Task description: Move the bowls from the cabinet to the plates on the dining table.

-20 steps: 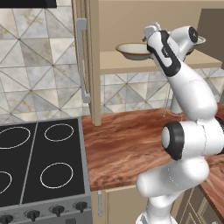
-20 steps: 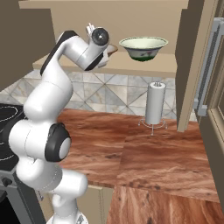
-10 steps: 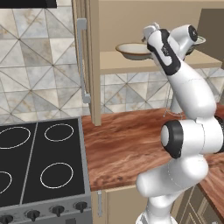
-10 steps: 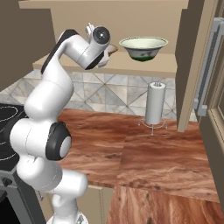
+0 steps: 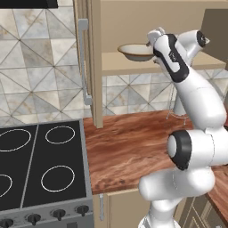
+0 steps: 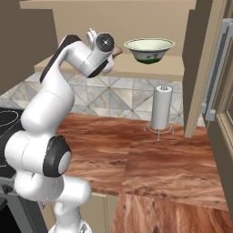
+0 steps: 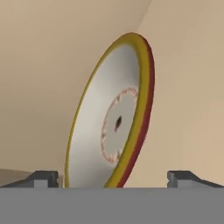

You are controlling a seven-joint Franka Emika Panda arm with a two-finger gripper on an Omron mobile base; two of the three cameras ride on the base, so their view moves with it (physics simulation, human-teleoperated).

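The cabinet [image 5: 95, 67] stands open, its shelf [image 5: 129, 63] holding both bowls. In the left base view my gripper [image 5: 150, 43] reaches in at shelf height, right at the right edge of the wide cream bowl [image 5: 136, 51]. Seen from the hand, that bowl [image 7: 114, 127] fills the middle, rolled on edge with its yellowish rim toward me. It lies between my open fingertips [image 7: 43, 178], which do not touch it. The deeper pale green-white bowl [image 6: 149, 49] sits further right on the shelf [image 6: 136, 72]. The plates and the dining table are out of view.
Below the shelf runs a reddish wood counter [image 5: 129, 144] with a black stove [image 5: 38, 167] to its left. A paper towel roll [image 6: 161, 107] stands on the counter under the green-white bowl. The open cabinet doors [image 6: 200, 68] flank the shelf on both sides.
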